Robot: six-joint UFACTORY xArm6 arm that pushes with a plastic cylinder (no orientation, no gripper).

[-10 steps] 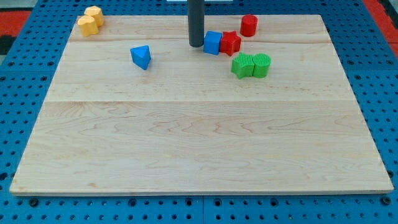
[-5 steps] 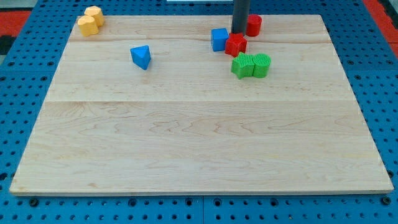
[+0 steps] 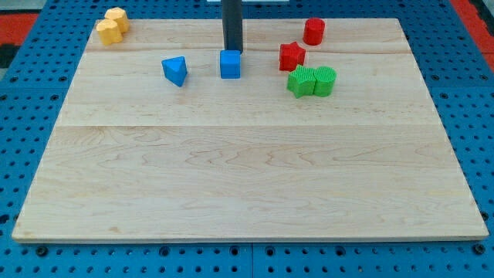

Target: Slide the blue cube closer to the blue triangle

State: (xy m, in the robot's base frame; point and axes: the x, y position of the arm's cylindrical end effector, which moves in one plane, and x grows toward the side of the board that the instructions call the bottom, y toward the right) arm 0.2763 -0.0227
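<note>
The blue cube (image 3: 230, 64) lies on the wooden board in the upper middle of the view. The blue triangle (image 3: 175, 70) lies to its left, with a gap of about a block's width between them. My tip (image 3: 232, 51) stands right at the top edge of the blue cube, touching or nearly touching it. The rod rises straight up out of the view.
A red star (image 3: 291, 55) lies right of the cube, a red cylinder (image 3: 312, 32) above it. Two green blocks (image 3: 311, 81) sit together below the star. Two yellow blocks (image 3: 113, 25) lie at the board's top left corner.
The blue cube has slid left, away from the red star and toward the blue triangle. My tip went from the cube's left to its right, and stands above it now.
</note>
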